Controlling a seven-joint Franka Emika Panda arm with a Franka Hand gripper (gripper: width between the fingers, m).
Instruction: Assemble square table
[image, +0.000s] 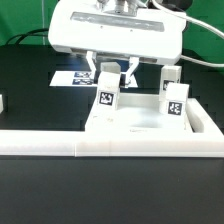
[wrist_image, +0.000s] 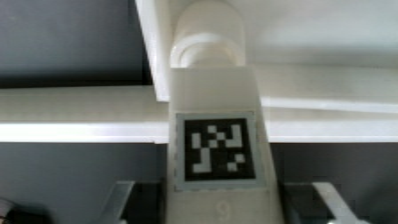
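Note:
The square table's flat white panel (image: 135, 122) lies behind the rail. One white tagged leg (image: 107, 98) stands upright on the panel toward the exterior view's left. My gripper (image: 112, 78) comes down over its top and is shut on it, one finger on each side. In the wrist view this leg (wrist_image: 217, 140) fills the middle, tag facing the camera, between the fingers (wrist_image: 128, 202) of my gripper (wrist_image: 219, 206). Its far end meets the white panel (wrist_image: 80, 105). A second tagged leg (image: 177, 100) stands upright on the panel at the exterior view's right.
The long low white L-shaped rail (image: 100, 146) runs along the front and up the exterior view's right side of the panel. The marker board (image: 72, 77) lies flat on the black table behind the gripper. A small white piece (image: 3, 101) shows at the left edge.

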